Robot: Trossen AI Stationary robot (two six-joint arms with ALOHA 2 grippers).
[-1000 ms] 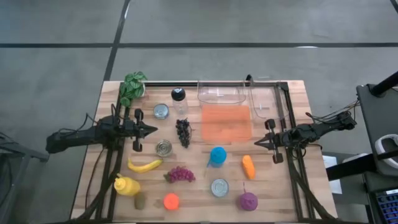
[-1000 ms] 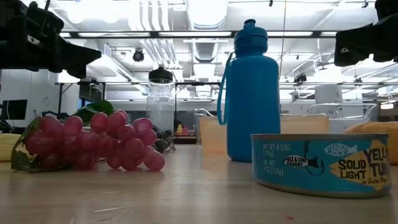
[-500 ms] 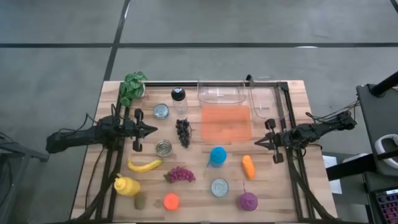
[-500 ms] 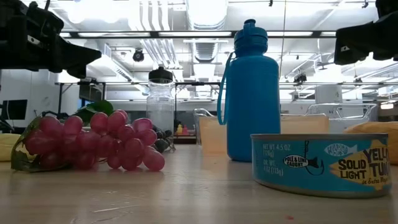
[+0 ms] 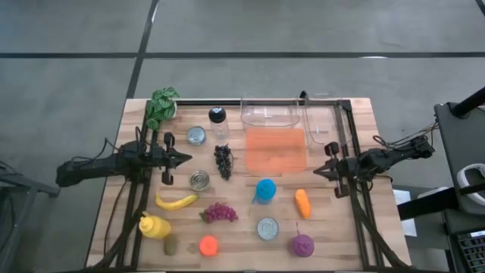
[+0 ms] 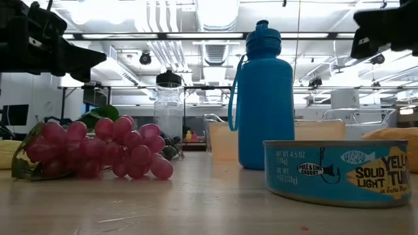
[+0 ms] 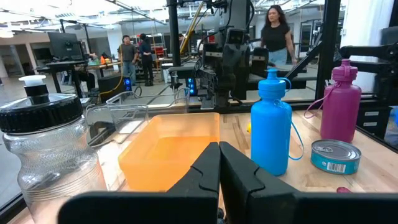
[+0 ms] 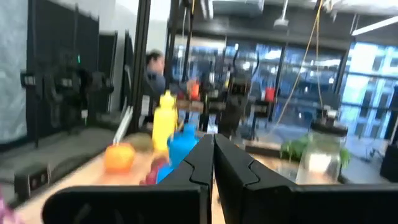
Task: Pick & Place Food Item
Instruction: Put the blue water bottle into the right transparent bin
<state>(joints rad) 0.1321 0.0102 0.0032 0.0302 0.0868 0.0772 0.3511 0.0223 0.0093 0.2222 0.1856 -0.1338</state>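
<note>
Toy foods lie on the wooden table: a carrot (image 5: 303, 202), a banana (image 5: 176, 201), red grapes (image 5: 218, 212), dark grapes (image 5: 223, 161), an orange (image 5: 208, 245) and a kiwi (image 5: 170, 245). An orange tray (image 5: 276, 149) sits at the far middle. My left gripper (image 5: 188, 159) hovers shut above the table's left half, pointing right, near the dark grapes; its fingers (image 7: 219, 146) meet in the left wrist view. My right gripper (image 5: 316, 170) hovers shut over the right side, pointing left, beside the tray and farther back than the carrot; its fingers (image 8: 213, 138) are closed.
A blue bottle (image 5: 265, 189), two round tins (image 5: 199, 180) (image 5: 196, 136), a tuna can (image 5: 267, 227), a clear jar with a black cap (image 5: 218, 121), a yellow squeeze bottle (image 5: 154, 226), a purple bottle (image 5: 302, 245), a plant (image 5: 161, 106) and clear containers (image 5: 269, 111) crowd the table. People stand in the room beyond.
My right gripper has risen and shifted a little toward the table's far edge, staying shut. The left arm and all objects have kept still.
</note>
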